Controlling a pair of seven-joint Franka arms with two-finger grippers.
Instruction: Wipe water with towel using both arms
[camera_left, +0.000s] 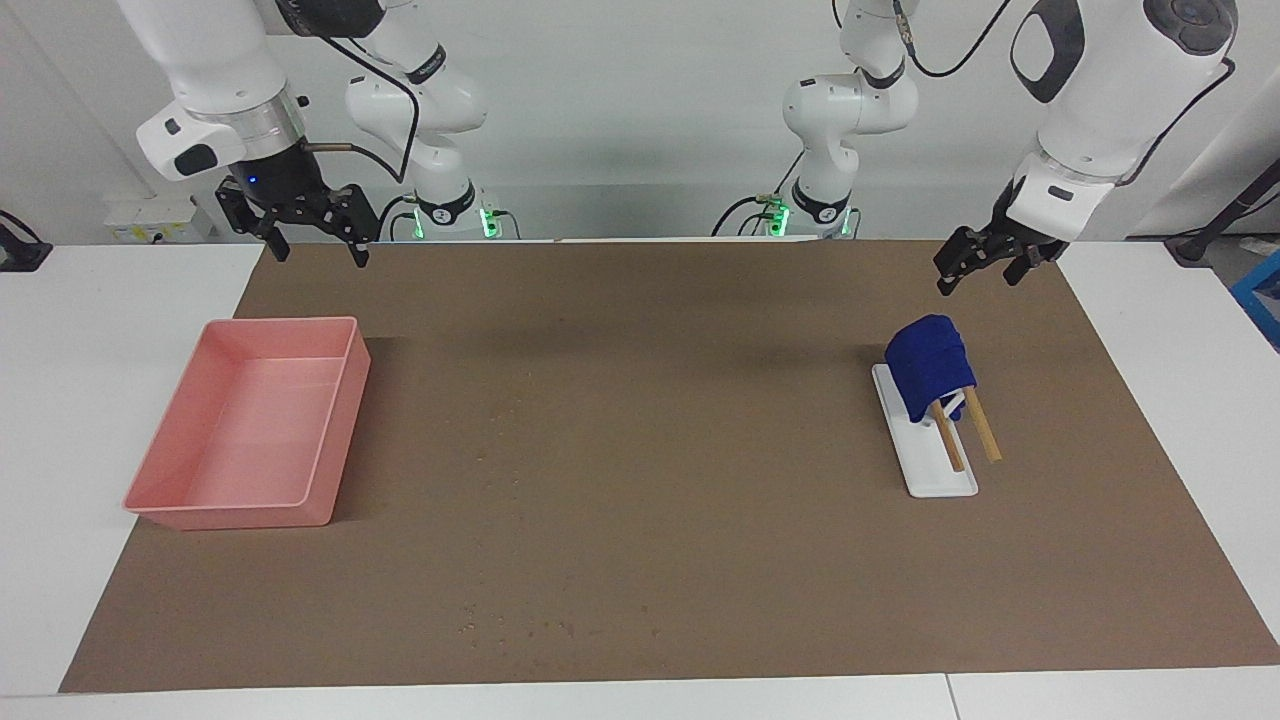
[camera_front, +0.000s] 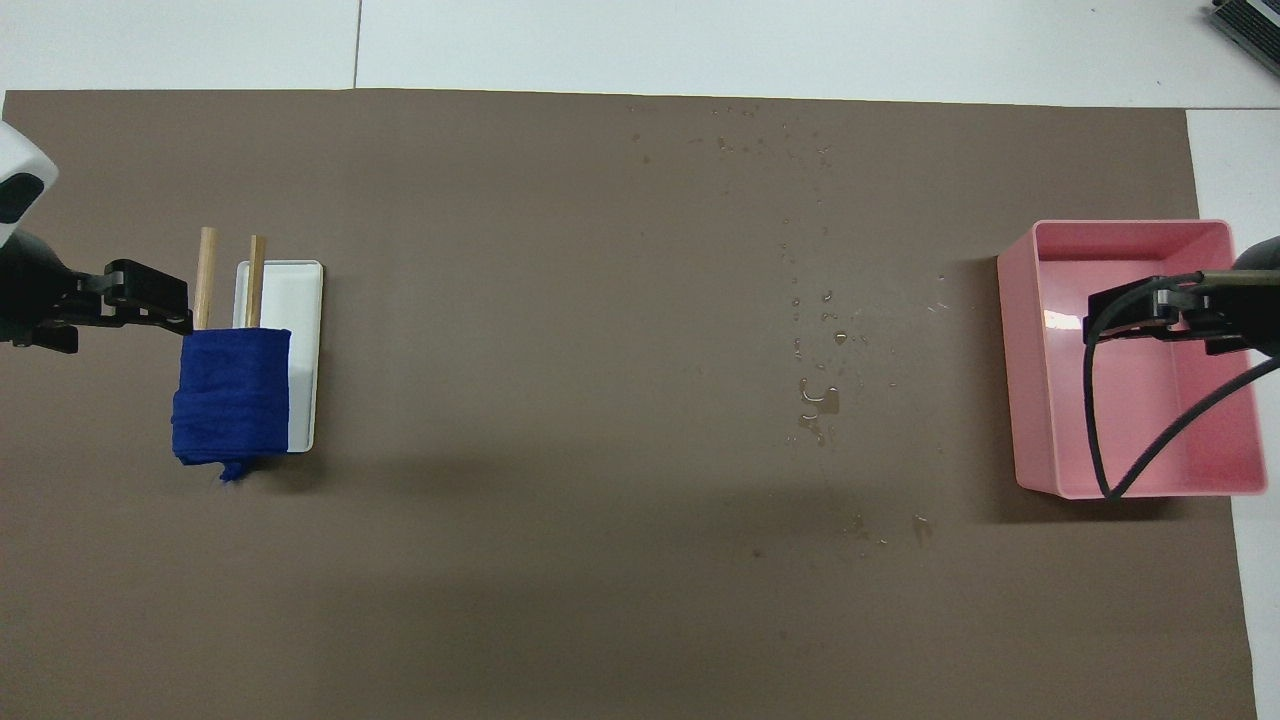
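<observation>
A dark blue towel (camera_left: 930, 365) hangs over a small rack of two wooden rods on a white base (camera_left: 940, 470), toward the left arm's end of the mat; it also shows in the overhead view (camera_front: 232, 405). Water (camera_front: 820, 400) lies as scattered small droplets on the brown mat between the rack and a pink bin, faint in the facing view (camera_left: 500, 620). My left gripper (camera_left: 980, 280) (camera_front: 150, 300) is open and empty, raised in the air beside the towel rack. My right gripper (camera_left: 320, 255) is open and empty, raised by the pink bin (camera_front: 1130, 315).
An empty pink bin (camera_left: 280, 322) stands at the right arm's end of the mat (camera_front: 1010, 370). The brown mat (camera_left: 650, 330) covers most of the white table. A black cable of the right arm hangs over the bin in the overhead view.
</observation>
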